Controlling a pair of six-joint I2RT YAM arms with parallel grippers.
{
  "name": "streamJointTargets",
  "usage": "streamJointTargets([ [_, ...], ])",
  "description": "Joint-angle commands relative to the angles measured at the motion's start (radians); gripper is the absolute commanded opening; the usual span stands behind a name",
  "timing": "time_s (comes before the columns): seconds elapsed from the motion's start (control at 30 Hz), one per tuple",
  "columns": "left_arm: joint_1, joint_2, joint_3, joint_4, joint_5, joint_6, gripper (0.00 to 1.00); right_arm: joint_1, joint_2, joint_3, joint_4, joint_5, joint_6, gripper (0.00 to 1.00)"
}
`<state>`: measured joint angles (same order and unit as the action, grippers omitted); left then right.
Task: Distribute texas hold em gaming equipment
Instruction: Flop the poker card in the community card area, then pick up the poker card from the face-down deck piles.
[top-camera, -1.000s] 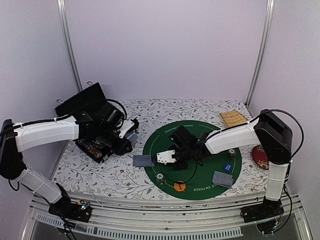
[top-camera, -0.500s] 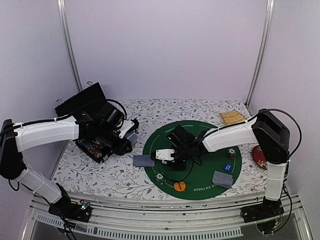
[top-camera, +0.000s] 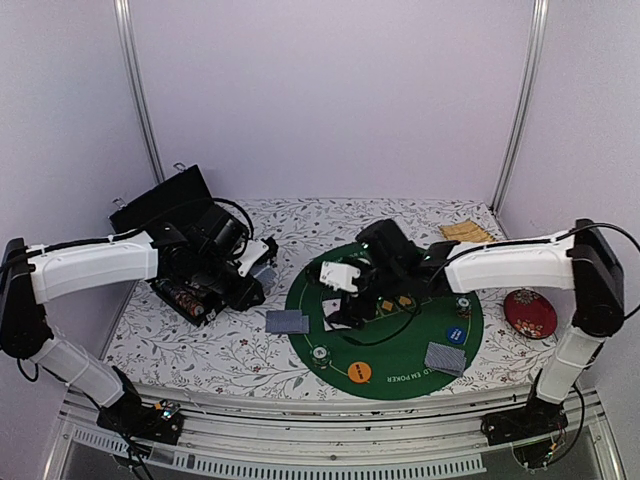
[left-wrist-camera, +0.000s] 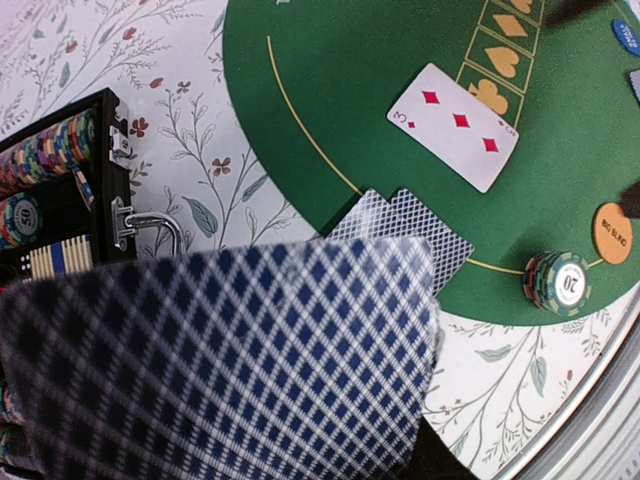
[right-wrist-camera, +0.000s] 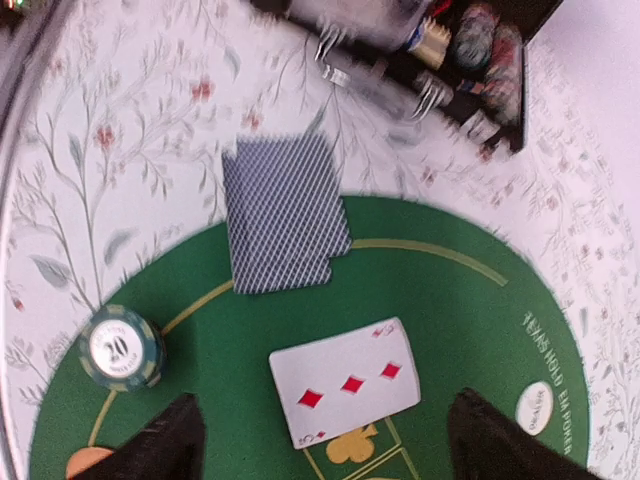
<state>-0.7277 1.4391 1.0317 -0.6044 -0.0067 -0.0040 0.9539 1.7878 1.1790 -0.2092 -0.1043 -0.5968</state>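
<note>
Green felt (top-camera: 400, 350), round and printed with poker markings, lies in the middle of a floral-patterned table (top-camera: 200, 345).

My right pincer (right-wrist-camera: 325, 400) hangs over the left part of the felt. Its two dark fingers (right-wrist-camera: 150, 445) are spread wide with nothing between them. Directly beneath it a three of diamonds (right-wrist-camera: 345, 382) lies face up on the felt.

Just left of that card, two face-down cards (right-wrist-camera: 285, 212) with grey-blue diamond backs overlap each other. They lie across the felt's left edge, partly on the table. Nearer to me, a striped chip stack (right-wrist-camera: 122, 346) marked 20 stands just inside the near-left rim. An orange disc (left-wrist-camera: 612, 232) lies to its right. A white disc (right-wrist-camera: 535, 405) rests on the felt beside the printed lettering.

On the right half of the felt are a second chip stack (top-camera: 462, 305), a blue disc (top-camera: 456, 335) and, nearest, another face-down pair (top-camera: 446, 357).

My left pincer (top-camera: 262, 268) hovers at the left of the table, beside an open black case (top-camera: 165, 210) with rows of coloured chips (left-wrist-camera: 45, 165) inside. It grips a held card (left-wrist-camera: 220, 360), blue-checked back towards the wrist camera and blurred. The card hides the fingers, and I cannot tell whether it is one card or several.

Right of the felt lies a red cushion (top-camera: 530, 313), and a tan mat (top-camera: 465, 232) sits in the far right corner.
</note>
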Motion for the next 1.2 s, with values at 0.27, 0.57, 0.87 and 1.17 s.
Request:
streamJointTargets([
  [0.27,0.003,0.001,0.050,0.018,0.029,0.013,0.41,-0.241,0.119,0.194,0.477,-0.745,0.909,0.98],
  [0.57,-0.014,0.002,0.042,0.018,0.057,0.021,0.41,-0.205,0.350,0.423,0.463,-0.857,1.049,0.91],
  [0.87,-0.017,0.014,0.050,0.018,0.051,0.029,0.41,-0.162,0.473,0.544,0.413,-0.851,1.016,0.87],
  [1.17,-0.018,0.029,0.048,0.028,0.062,0.035,0.41,-0.136,0.542,0.626,0.397,-0.853,1.010,0.75],
])
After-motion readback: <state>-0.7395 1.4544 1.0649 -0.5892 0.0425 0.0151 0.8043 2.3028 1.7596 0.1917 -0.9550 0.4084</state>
